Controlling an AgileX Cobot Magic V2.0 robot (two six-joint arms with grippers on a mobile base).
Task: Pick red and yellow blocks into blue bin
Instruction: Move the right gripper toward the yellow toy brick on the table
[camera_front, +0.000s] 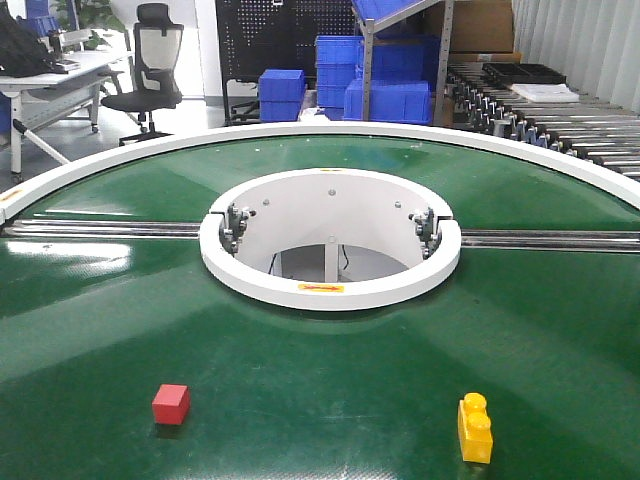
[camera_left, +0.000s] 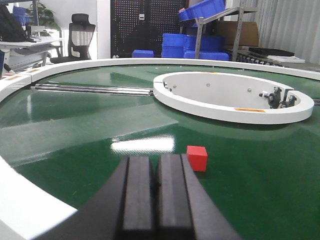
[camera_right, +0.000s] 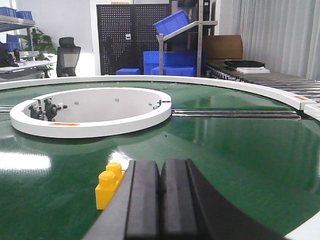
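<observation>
We see the red cube (camera_front: 171, 404) on the green conveyor surface (camera_front: 330, 380), front-left, w/ bare belt on every side. Its nearest edge is the white outer rim (camera_left: 20, 210), off to its left. In the left wrist view it sits just ahead & slightly right of the left gripper (camera_left: 155, 186), whose jaws are pressed together w/ nothing btwn them. The yellow studded brick (camera_front: 475, 429) lies front-right, well apart from the cube, just ahead-left of the right gripper (camera_right: 161, 186) (jaws also together, holding nothing). The white centre ring (camera_front: 330, 290) sits farther back, apart from both blocks. Beyond the far edge, blue crates (camera_front: 385, 100) are stacked; we can't tell which one the task means.
</observation>
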